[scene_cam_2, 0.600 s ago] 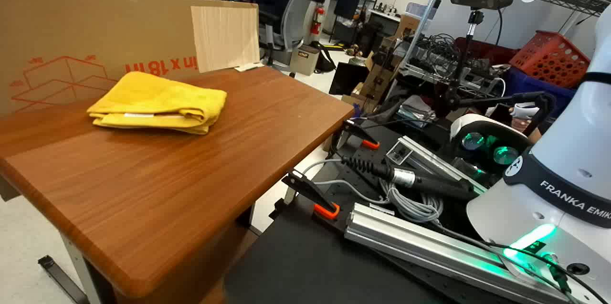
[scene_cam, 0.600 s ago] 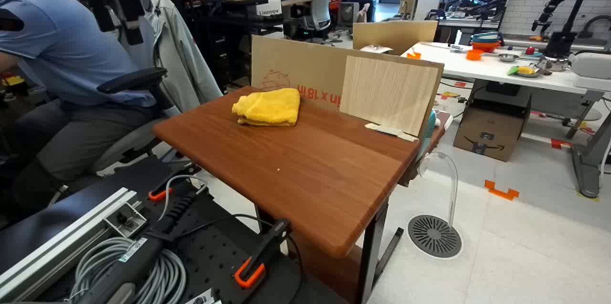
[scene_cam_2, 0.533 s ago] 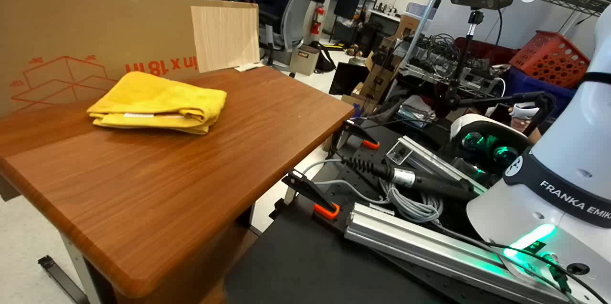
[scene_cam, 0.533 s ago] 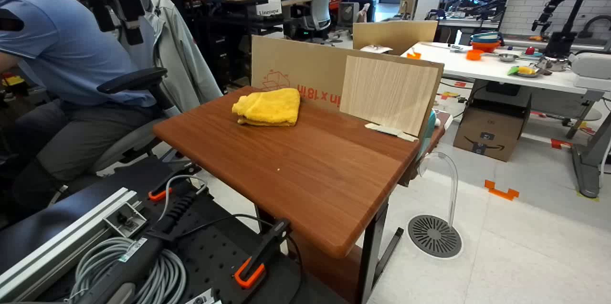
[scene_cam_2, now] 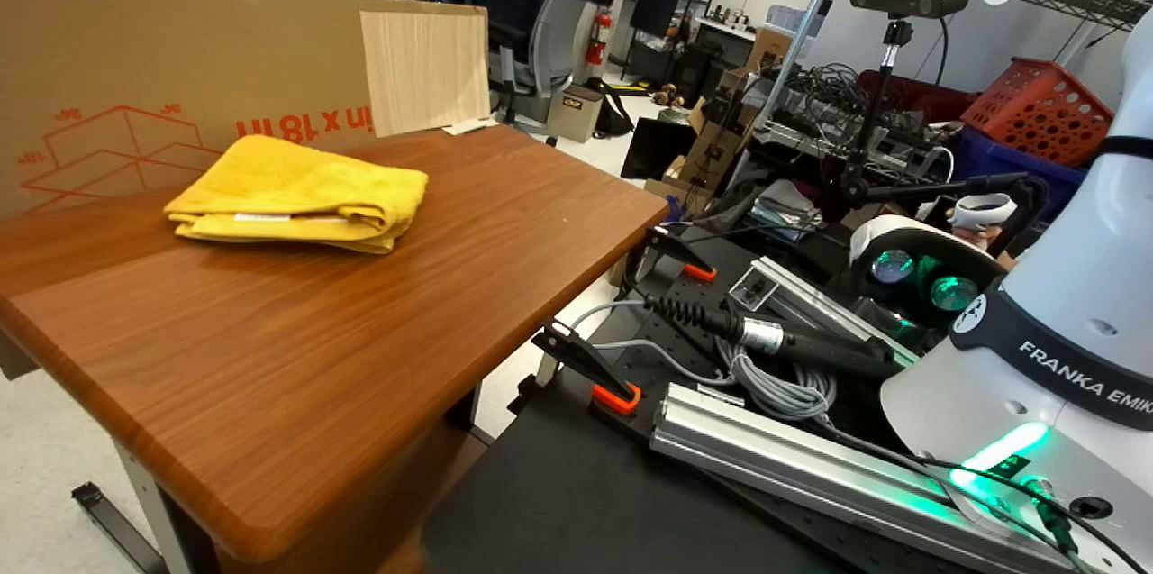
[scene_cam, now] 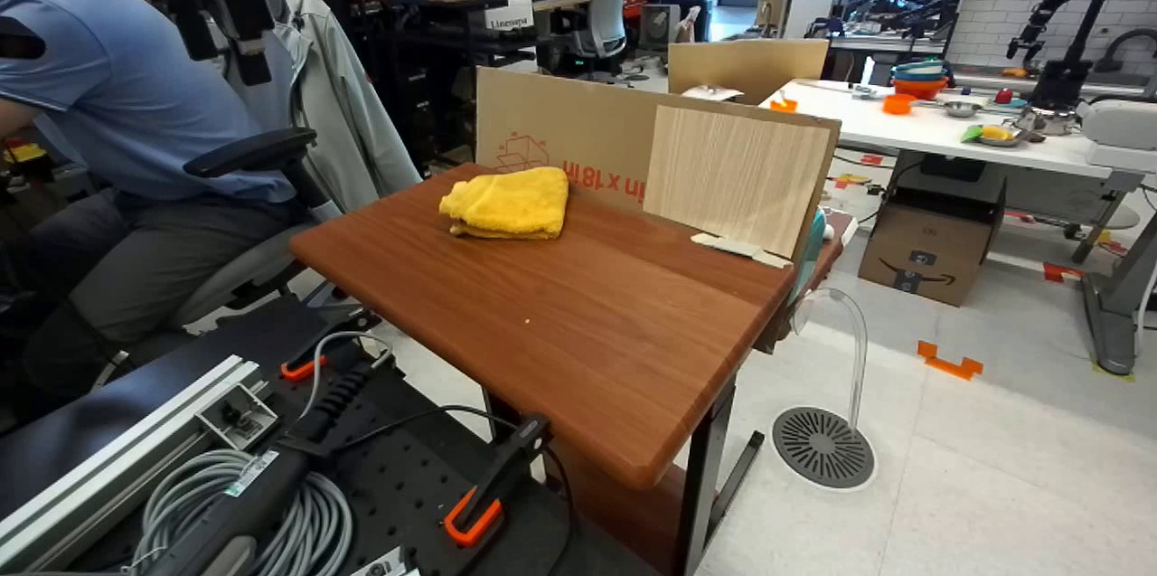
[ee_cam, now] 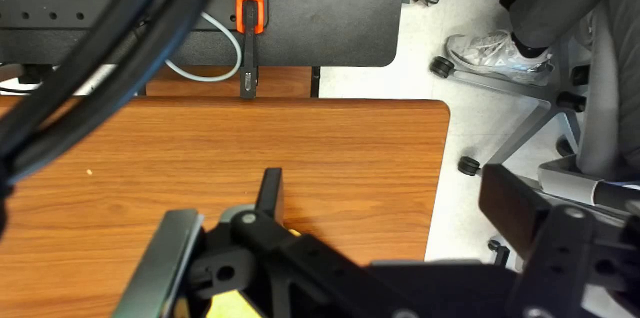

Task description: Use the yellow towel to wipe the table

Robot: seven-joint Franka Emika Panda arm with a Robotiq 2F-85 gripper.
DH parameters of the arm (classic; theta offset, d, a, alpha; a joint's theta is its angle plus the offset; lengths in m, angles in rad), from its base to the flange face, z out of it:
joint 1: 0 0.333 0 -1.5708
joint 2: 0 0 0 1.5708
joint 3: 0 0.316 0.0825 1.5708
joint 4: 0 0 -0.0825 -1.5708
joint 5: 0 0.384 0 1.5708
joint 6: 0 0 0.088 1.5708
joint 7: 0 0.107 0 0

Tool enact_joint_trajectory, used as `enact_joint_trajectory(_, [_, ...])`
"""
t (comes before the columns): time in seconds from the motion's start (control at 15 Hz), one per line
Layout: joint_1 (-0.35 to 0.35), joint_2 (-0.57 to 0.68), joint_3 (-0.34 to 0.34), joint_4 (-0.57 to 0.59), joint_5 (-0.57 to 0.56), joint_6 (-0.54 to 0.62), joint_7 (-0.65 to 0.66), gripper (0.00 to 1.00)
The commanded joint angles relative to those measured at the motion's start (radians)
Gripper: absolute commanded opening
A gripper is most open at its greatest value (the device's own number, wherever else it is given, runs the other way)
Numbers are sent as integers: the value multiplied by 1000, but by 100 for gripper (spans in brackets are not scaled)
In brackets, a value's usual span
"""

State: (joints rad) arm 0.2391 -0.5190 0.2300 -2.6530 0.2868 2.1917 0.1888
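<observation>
Gripper [ee_cam: 392,195] spread wide, nothing held; folded yellow towel [scene_cam: 508,203] lies toward the far left of the wood-grain table [scene_cam: 578,314], near the cardboard panel [scene_cam: 578,119]; I reckon too shallow a pinch could drag its top fold loose.

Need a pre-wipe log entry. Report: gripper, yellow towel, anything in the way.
Gripper open, empty. Yellow towel folded on table, ungrasped. Cardboard panel standing close behind it in both exterior views; could crowd the grasp.
</observation>
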Motion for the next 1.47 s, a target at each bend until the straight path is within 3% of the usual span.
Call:
enact_joint_trajectory(0.0, [-1,33,3,26,0,14,20,100])
enact_joint_trajectory(0.33, [-45,206,30,174,-33,20,144,100])
enact_joint_trajectory(0.67, [-121,473,63,382,-211,82,468,100])
enact_joint_trajectory(1.07, [-63,754,-28,603,-388,75,782,100])
enact_joint_trajectory(1.4, [-24,921,-118,752,-378,67,913,100])
